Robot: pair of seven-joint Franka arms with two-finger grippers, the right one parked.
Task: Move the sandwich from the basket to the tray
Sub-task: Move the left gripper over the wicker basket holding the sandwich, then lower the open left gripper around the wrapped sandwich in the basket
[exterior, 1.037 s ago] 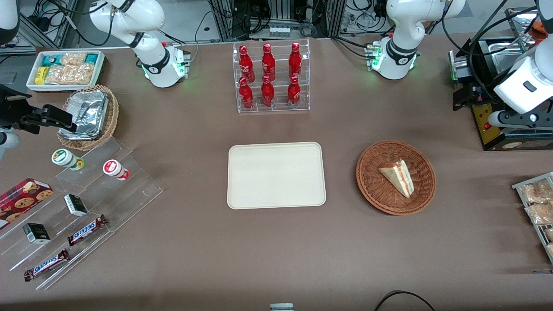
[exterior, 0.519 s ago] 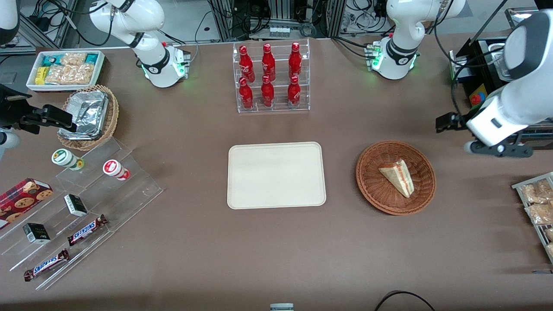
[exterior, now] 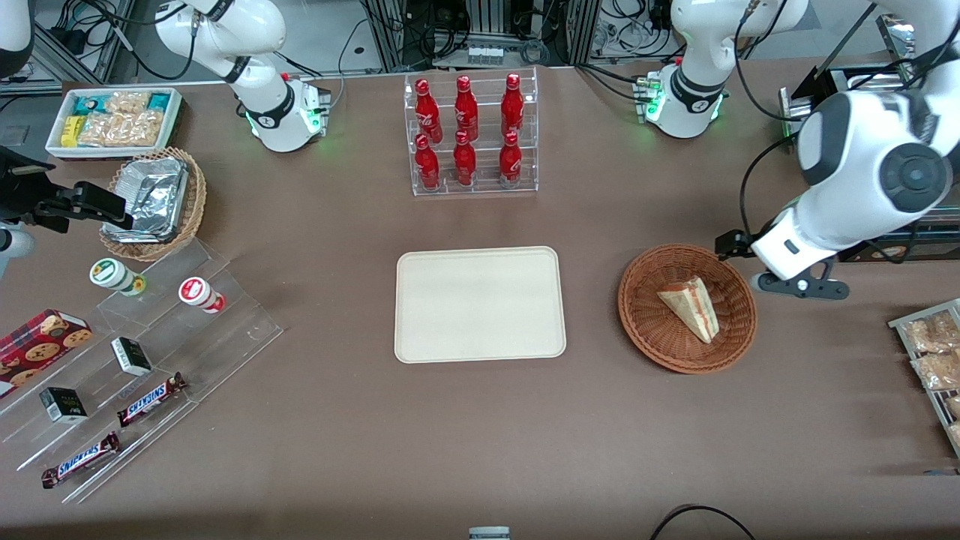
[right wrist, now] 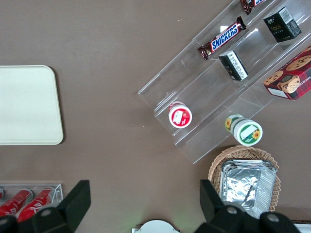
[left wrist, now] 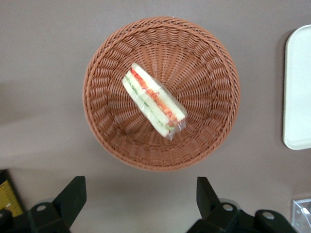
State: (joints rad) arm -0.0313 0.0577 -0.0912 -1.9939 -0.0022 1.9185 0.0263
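The sandwich (exterior: 691,307), a pale wedge with red-orange and green filling, lies in the round reddish-brown basket (exterior: 652,330). In the left wrist view the sandwich (left wrist: 153,101) lies slantwise in the basket (left wrist: 104,73). The cream tray (exterior: 480,304) lies flat and bare beside the basket, toward the parked arm's end; its edge shows in the left wrist view (left wrist: 297,87). My left gripper (exterior: 780,262) hangs high above the table just outside the basket's rim, toward the working arm's end. In the left wrist view the gripper (left wrist: 139,199) is open and empty.
A clear rack of red bottles (exterior: 469,135) stands farther from the front camera than the tray. A black box (exterior: 862,225) and a rack of snack bags (exterior: 930,352) lie at the working arm's end. A clear stepped shelf with snacks (exterior: 135,360) lies toward the parked arm's end.
My left arm has swung in from the working arm's end of the table toward the basket and now hangs by its rim. The sandwich, basket and tray have not moved.
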